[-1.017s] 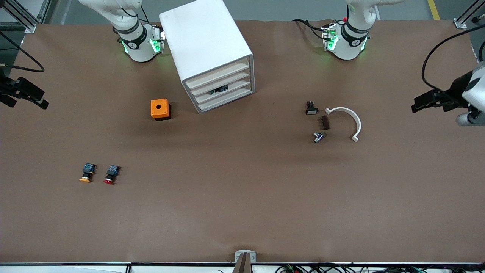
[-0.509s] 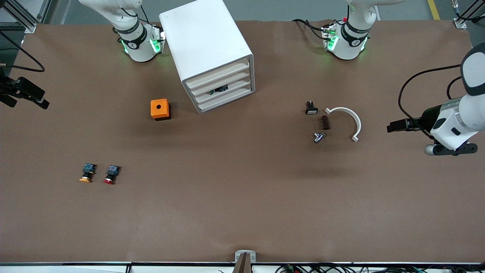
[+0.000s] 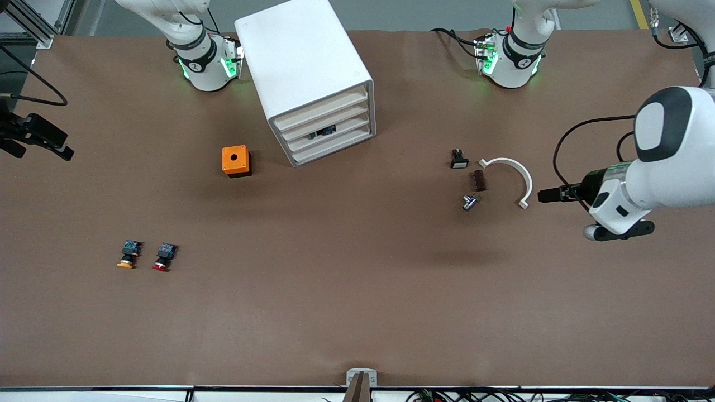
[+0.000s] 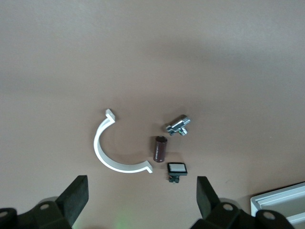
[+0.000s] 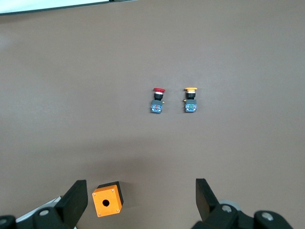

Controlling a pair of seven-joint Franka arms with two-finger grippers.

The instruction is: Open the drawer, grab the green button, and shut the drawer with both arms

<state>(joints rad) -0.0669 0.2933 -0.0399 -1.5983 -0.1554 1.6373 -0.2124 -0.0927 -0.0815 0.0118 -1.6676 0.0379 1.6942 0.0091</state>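
Fingers (image 4: pixel 78 198) apart, both grippers | no legible writing anywhere

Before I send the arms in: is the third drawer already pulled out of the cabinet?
No, the drawer sits flush with the other three in the cabinet front.

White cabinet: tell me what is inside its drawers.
In the white cabinet, the drawer, third of four, shows a small dark, bluish part through its front. The rest of that item and the other drawers' contents are hidden.
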